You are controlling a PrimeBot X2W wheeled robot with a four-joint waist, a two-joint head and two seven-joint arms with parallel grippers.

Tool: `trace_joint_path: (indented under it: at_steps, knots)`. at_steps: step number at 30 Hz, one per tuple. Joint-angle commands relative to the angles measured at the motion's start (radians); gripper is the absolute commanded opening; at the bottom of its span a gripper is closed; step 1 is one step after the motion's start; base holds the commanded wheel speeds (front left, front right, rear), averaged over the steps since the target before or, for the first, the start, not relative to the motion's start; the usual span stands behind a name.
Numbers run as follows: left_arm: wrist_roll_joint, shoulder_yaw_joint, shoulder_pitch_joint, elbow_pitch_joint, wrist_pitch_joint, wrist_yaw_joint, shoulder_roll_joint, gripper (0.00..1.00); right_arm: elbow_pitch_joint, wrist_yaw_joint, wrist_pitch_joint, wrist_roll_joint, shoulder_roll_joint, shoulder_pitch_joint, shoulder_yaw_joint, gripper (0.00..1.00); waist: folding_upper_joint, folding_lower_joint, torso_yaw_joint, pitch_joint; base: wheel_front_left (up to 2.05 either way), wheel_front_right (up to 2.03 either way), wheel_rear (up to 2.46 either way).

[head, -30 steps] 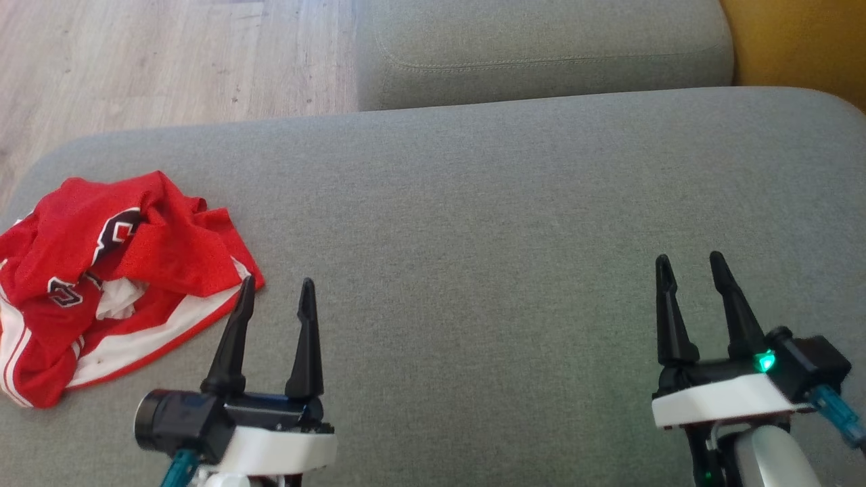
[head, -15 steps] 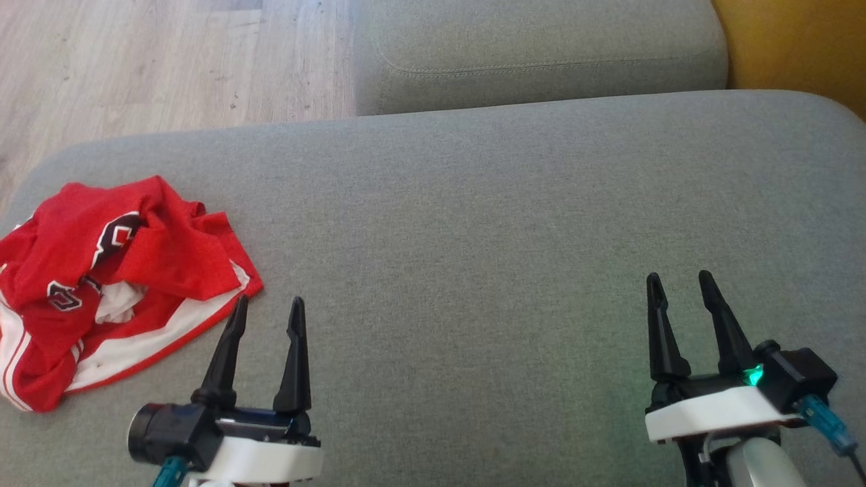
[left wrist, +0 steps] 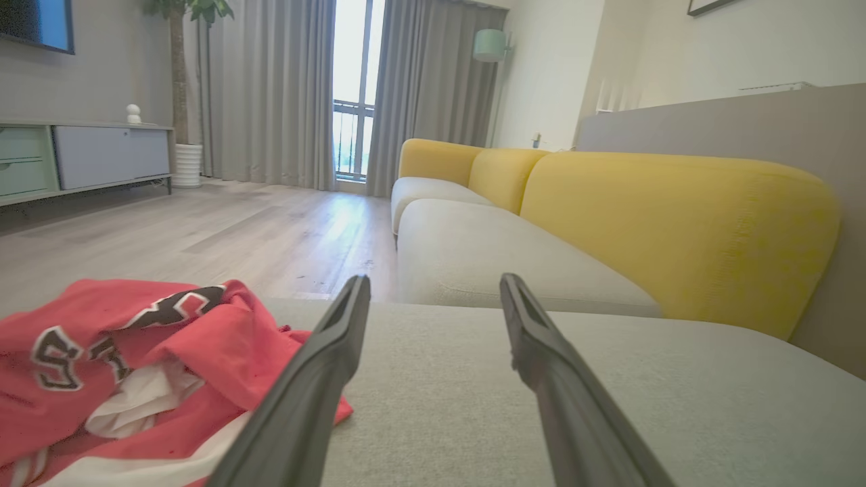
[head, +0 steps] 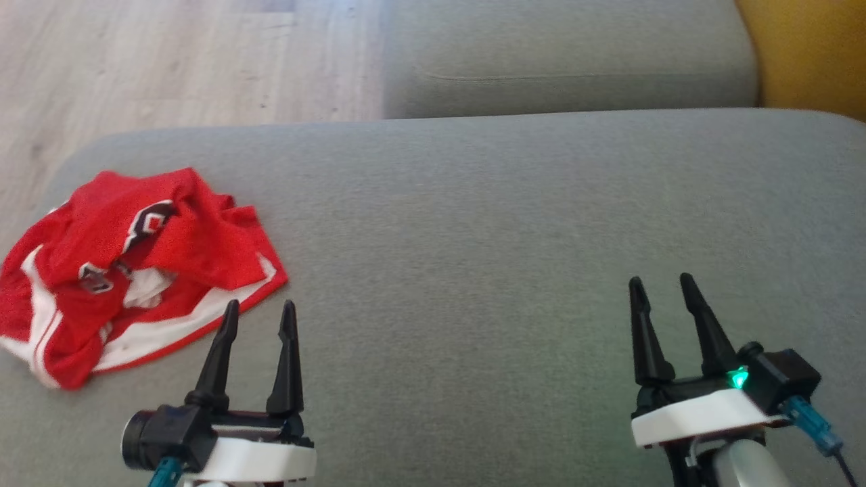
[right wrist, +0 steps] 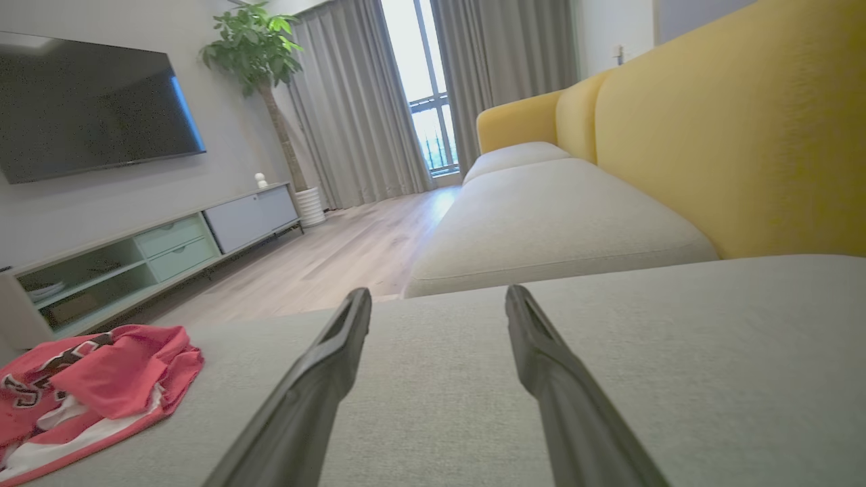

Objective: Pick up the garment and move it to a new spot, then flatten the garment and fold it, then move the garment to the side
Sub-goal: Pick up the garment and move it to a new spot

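We find the garment (head: 135, 270), a red jersey with white trim, crumpled at the left end of the grey sofa cushion (head: 473, 223). Its long axis lies roughly across the cushion and its white-banded edge is turned toward the robot; we cannot tell neck from hem. The left gripper (head: 260, 308) sits low over the cushion, fingers pointing forward, spread and empty, its left fingertip just beside that edge. The right gripper (head: 662, 283) is posed alike, released, well apart to the right.

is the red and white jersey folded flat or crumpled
Crumpled: the red and white jersey lies in a bunched, uneven heap on the grey cushion, lettering creased.
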Motion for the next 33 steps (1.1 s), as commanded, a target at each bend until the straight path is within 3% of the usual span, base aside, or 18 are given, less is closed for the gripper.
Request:
trace_joint_path:
  at_steps: [1,18,27,33]
  knots:
    - [0.003,0.04,-0.026,-0.029,-0.009,0.012,-0.002,1.0,-0.031,0.008,-0.011,0.005,-0.008,-0.018,0.039,1.0,0.0,0.0,0.037,-0.004,0.0,0.0,0.0]
    - [0.029,0.118,0.015,-0.038,-0.009,0.012,-0.003,1.0,-0.024,0.008,-0.011,0.05,-0.008,-0.012,0.134,1.0,0.0,0.0,0.264,-0.041,0.0,0.0,0.0]
    - [0.057,0.143,0.016,-0.038,-0.009,-0.007,-0.003,1.0,-0.017,0.008,-0.011,0.076,-0.008,-0.012,0.173,1.0,0.0,0.0,0.341,-0.048,0.0,0.0,0.0]
    - [0.066,0.172,0.006,-0.042,-0.009,-0.01,-0.001,1.0,-0.014,0.008,-0.011,0.081,-0.008,-0.017,0.184,1.0,0.0,0.0,0.347,-0.032,0.0,0.0,0.0]
